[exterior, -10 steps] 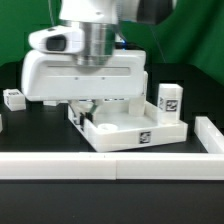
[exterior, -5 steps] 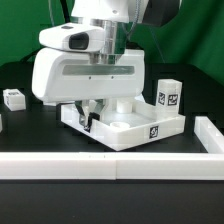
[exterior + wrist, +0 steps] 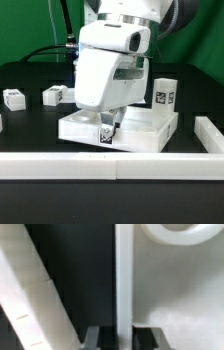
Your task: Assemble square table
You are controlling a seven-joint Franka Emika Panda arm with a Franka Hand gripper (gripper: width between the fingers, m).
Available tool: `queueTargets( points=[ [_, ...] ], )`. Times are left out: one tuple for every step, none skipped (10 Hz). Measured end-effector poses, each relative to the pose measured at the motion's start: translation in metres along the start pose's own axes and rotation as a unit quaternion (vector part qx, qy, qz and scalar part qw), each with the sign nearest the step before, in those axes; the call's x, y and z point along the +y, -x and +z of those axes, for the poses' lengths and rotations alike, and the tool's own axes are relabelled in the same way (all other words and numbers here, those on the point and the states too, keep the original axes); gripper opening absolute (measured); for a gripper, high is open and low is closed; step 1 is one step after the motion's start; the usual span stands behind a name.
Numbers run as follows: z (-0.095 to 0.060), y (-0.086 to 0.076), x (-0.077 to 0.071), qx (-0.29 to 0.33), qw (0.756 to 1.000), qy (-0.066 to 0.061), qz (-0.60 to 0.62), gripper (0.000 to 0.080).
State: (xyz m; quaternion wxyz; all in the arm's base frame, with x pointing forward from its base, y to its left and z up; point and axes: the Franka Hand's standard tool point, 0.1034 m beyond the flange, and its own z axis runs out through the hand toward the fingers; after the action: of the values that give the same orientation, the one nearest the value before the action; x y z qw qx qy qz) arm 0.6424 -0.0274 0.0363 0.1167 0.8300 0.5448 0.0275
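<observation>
Closure of the hand (image 3: 106,128) on the square table top (image 3: 143,133) is shown in both views: in the wrist view the thin raised rim (image 3: 123,286) is seen edge-on, clamped between the two dark pads (image 3: 97,338) of the hand (image 3: 122,339), with each pad pressed against one face of it. A round corner socket (image 3: 186,232) of the same top is seen further along the rim. In the exterior view the top is seen lying on the black table (image 3: 30,125), near the middle and a little toward the exterior view's right, held by its front wall. A black-and-white tag (image 3: 104,137) is carried on that wall just under the fingers; its pattern is too small to be read, and no letters can be made out on it. An upright leg (image 3: 165,95) with a larger tag on its face is seen at the far right corner of the top; whether it is seated in a socket or standing behind cannot be told. Two more short legs (image 3: 14,98) (image 3: 55,95) are seen lying apart on the table toward the exterior view's left. A long white rail (image 3: 120,166) is laid just in front of the top.
</observation>
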Motion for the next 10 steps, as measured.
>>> queueTargets(
  points=[
    [0.0,0.001,0.001,-0.003,0.999,0.001,-0.037,0.0062],
    [0.0,0.0,0.001,-0.005,0.998,0.005,-0.068,0.0062],
    [-0.001,-0.009,0.001,-0.005,0.994,0.015,-0.105,0.0062],
    [-0.001,-0.027,0.003,-0.004,0.99,0.02,-0.137,0.0062],
    [-0.003,-0.052,0.009,0.002,0.989,0.026,-0.149,0.0062],
    [-0.005,-0.074,0.016,0.01,0.988,0.034,-0.152,0.0062],
    [-0.005,-0.083,0.018,0.014,0.987,0.036,-0.154,0.0062],
    [-0.005,-0.092,0.015,0.013,0.987,0.03,-0.155,0.0062],
    [-0.005,-0.094,0.014,0.011,0.987,0.025,-0.157,0.0062],
    [-0.005,-0.092,0.015,0.007,0.987,0.02,-0.157,0.0062]
  ],
)
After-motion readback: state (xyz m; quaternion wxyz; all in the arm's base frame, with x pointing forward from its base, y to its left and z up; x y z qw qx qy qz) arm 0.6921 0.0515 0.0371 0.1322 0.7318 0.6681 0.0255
